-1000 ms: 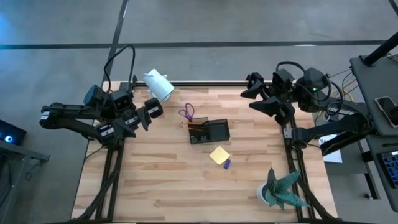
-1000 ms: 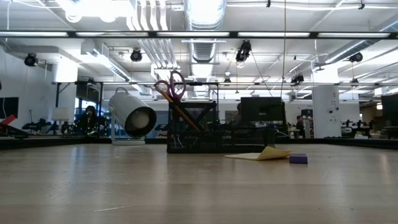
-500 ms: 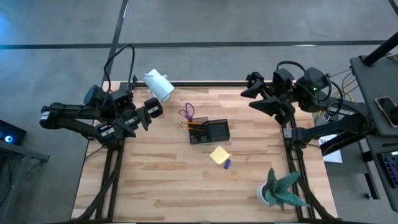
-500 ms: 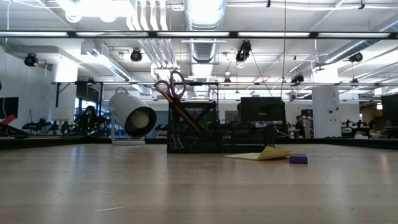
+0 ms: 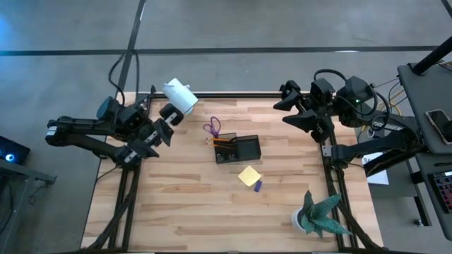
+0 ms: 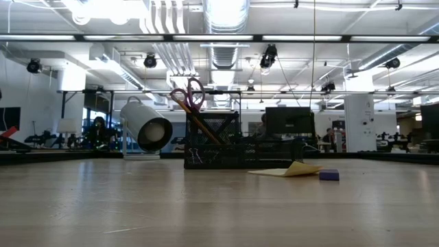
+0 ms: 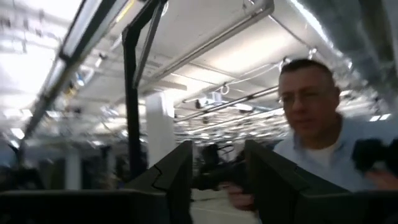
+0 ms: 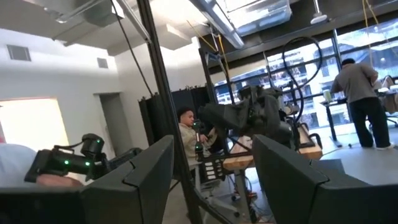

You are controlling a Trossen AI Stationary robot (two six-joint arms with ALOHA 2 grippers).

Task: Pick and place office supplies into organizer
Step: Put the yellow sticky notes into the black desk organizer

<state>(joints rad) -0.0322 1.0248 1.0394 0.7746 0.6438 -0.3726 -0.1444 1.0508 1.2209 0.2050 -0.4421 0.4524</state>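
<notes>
1. My left claw [image 5: 164, 125] hangs above the counter's left edge, toward the far-left corner, beside the white cylindrical lamp [image 5: 181, 95]. Its two dark fingers [image 7: 177, 177] stand parted with nothing between them, pointed out into the room, where a person shows.

2. My right claw [image 5: 284, 98] waits above the far-right corner of the pale wooden counter [image 5: 183, 204], its fingers [image 8: 149, 171] spread wide and empty.

3. The small dark mesh organizer box [image 5: 238, 149] stands mid-counter, a little toward the far edge. The purple-handled scissors [image 5: 211, 128] and an orange pencil [image 5: 223, 141] already lean out of its left compartment; from the low view they rise upright above its rim.

4. Two supplies remain loose on the counter: a yellow sticky-note pad [image 5: 248, 175] just on the near side of the organizer, and a small purple piece [image 5: 258, 185] touching or almost touching the pad's near-right corner.

5. I judge the pad comes next. It lies flat, turned corner-on like a diamond, near-right of the left claw and near-left of the right claw. Neither arm is clearly nearer, and both are well apart from it.

6. A green potted plant [image 5: 319, 215] sits at the near-right corner, clear of any path to the pad.
</notes>
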